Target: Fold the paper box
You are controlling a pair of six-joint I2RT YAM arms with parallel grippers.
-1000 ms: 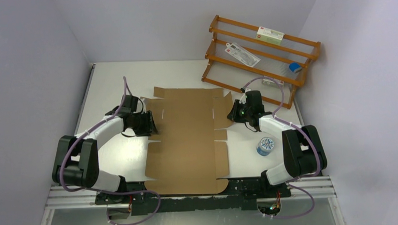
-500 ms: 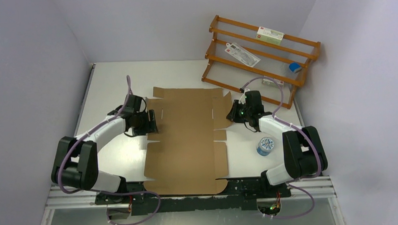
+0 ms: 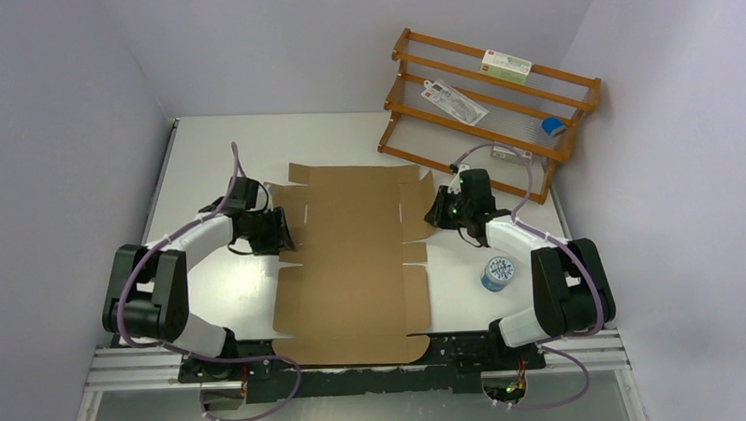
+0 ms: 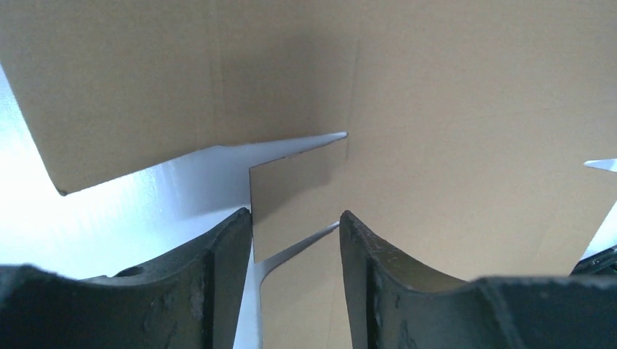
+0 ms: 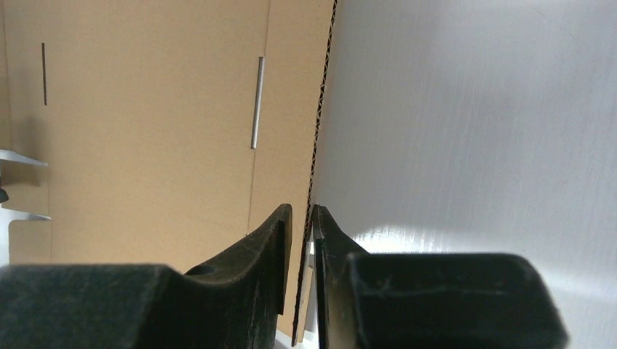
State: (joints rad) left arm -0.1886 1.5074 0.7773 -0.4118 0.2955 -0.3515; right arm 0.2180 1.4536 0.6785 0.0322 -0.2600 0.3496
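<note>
Brown corrugated cardboard paper box (image 3: pixel 352 258), a die-cut sheet, lies flat on the white desk (image 3: pixel 217 150) between both arms. Right pincer (image 3: pixel 433 214) is clamped on its right flap's edge. Left pincer (image 3: pixel 283 238) at left edge, jaws apart, straddling a small tab.

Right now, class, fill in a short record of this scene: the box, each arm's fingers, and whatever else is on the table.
box: brown cardboard sheet, unfolded, spread on the table
left fingers: open at the sheet's left edge, a small tab between them
right fingers: shut on the sheet's right edge
tin: right of the box, apart from it
rack: wooden, far right corner
</note>
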